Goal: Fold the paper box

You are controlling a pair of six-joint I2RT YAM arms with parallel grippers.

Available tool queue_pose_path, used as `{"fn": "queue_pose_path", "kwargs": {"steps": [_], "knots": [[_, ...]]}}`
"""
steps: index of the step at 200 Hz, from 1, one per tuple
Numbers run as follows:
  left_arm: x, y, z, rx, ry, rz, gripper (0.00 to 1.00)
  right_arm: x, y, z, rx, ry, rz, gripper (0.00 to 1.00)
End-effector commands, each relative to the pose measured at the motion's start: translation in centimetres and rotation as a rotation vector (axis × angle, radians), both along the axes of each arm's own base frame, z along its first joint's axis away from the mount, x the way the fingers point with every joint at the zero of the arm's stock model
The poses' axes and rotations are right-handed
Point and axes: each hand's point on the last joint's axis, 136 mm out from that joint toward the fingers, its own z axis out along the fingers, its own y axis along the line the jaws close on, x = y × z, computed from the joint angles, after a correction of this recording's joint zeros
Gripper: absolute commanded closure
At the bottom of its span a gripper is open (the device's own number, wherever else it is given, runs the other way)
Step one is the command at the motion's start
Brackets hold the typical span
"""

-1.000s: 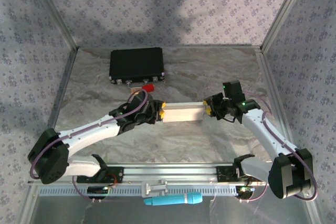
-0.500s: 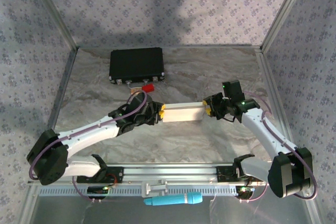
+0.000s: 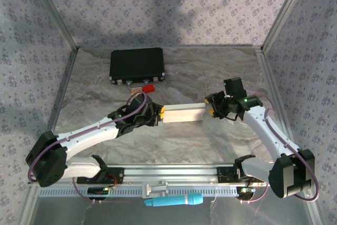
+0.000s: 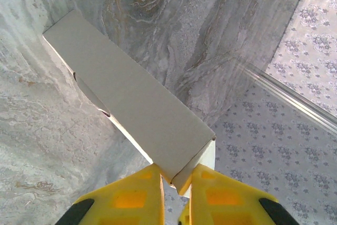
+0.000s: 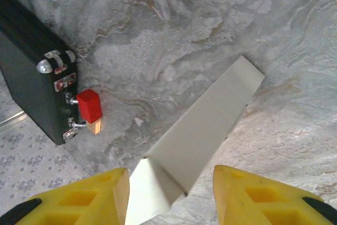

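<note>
Paper box (image 3: 183, 113) between left hand (image 4: 176, 176) and right hand (image 5: 171, 177)

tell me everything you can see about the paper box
The paper box is a long, narrow closed shape of thin, matt, off-white cardboard, with small notches along one long edge. It stretches left to right between the two arms, over the middle of the marbled table. The left fingers pinch the corner of one end; the other end, its flap bent, sits between the open right fingers, apparently untouched.
</note>
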Motion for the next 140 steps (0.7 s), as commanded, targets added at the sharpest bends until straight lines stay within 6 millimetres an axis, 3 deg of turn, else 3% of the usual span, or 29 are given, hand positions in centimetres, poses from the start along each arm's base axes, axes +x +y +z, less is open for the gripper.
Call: {"fn": "queue_pose_path", "kwargs": {"steps": [1,68,140], "knots": [[-2.0,2.6,-4.4,0.131,0.136,0.033,0.84,-0.8,-0.3,1.3,-0.026,-0.016,0.017,0.53],[-1.8,2.4,-4.0,0.133,0.123,0.029,0.84,-2.4,1.0,-0.7,-0.004,0.045,0.034,0.59],[-1.8,2.3,-4.4,0.143,0.128,0.012,0.84,-5.3,-0.6,-5.1,-0.105,0.209,0.044,0.66]]}}
